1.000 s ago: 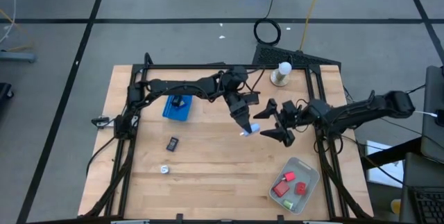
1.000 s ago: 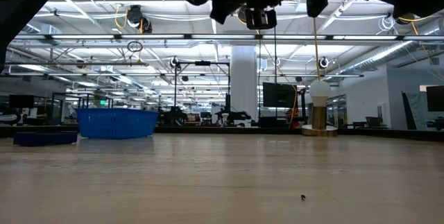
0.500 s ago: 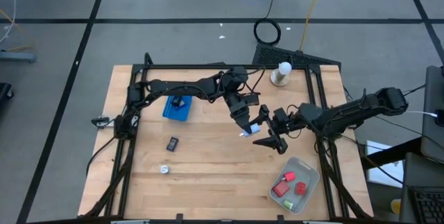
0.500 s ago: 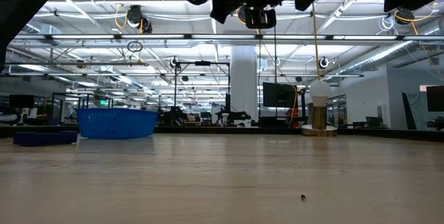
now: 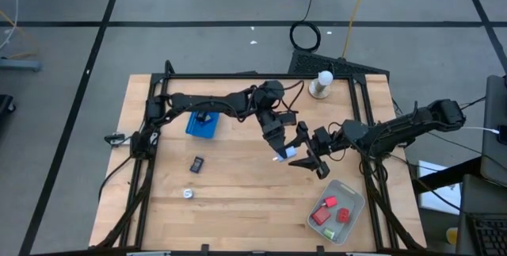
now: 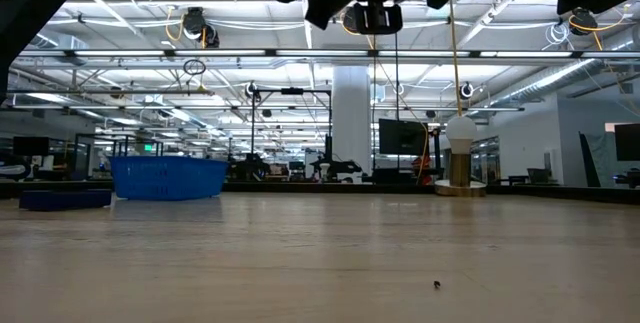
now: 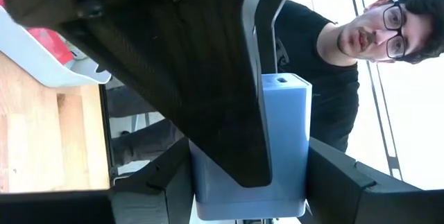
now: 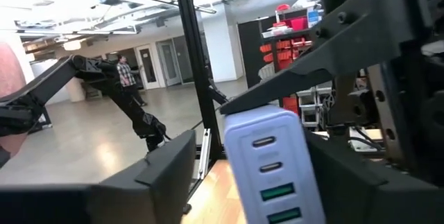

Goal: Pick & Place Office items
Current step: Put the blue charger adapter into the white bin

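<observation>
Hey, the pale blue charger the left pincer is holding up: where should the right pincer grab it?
Probably the free port end of the charger, across its two flat side faces, coming head-on at the ports. The left pincer clamps the other faces; the right pincer straddles it, open.

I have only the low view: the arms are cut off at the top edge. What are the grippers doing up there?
Observer: The left gripper holds a pale blue charger in the air over the table.
Operator: And the right one?
Observer: The right gripper faces it, open, with one finger on each side of the charger.
Operator: Is anything in the tray?
Observer: Yes, the tray holds red blocks and a green piece.
</observation>
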`<state>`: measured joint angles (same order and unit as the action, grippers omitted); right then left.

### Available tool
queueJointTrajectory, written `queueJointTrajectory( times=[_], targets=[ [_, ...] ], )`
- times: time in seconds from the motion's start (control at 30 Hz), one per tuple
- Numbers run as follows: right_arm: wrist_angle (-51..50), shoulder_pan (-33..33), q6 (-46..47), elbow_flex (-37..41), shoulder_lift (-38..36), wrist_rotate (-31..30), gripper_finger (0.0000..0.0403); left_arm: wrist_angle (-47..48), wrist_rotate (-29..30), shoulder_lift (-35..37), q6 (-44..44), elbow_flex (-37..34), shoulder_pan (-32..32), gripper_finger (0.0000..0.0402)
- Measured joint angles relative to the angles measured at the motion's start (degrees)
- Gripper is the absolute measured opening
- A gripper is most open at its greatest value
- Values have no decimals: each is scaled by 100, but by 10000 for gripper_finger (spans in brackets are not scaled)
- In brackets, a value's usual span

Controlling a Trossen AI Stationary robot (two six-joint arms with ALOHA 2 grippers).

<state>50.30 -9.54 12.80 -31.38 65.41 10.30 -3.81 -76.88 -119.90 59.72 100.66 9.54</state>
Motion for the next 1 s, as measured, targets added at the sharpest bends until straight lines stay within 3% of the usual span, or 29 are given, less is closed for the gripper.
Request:
queueJointTrajectory(
  times=[0.3, 0.4, 0.53, 0.73, 0.83, 1.0],
  targets=[
    [140, 4, -163, 0, -7, 9, 126, -535, 25, 0, 322, -4, -9, 210],
    [228, 4, -145, 0, -16, 27, 123, -700, 157, 1, 526, -7, -12, 222],
    [124, -4, 185, 8, -118, 29, 114, -863, 753, 17, 554, -2, 0, 296],
    [-65, 2, 249, 9, -417, 44, 113, -1457, 982, 15, 890, -2, -36, 376],
    [-193, 2, 239, 9, -558, 46, 113, -1819, 1100, 11, 1097, -2, -15, 394],
    [-391, 4, 425, 4, -800, 80, 113, -2240, 1115, 4, 1419, -2, 2, 391]
  ],
)
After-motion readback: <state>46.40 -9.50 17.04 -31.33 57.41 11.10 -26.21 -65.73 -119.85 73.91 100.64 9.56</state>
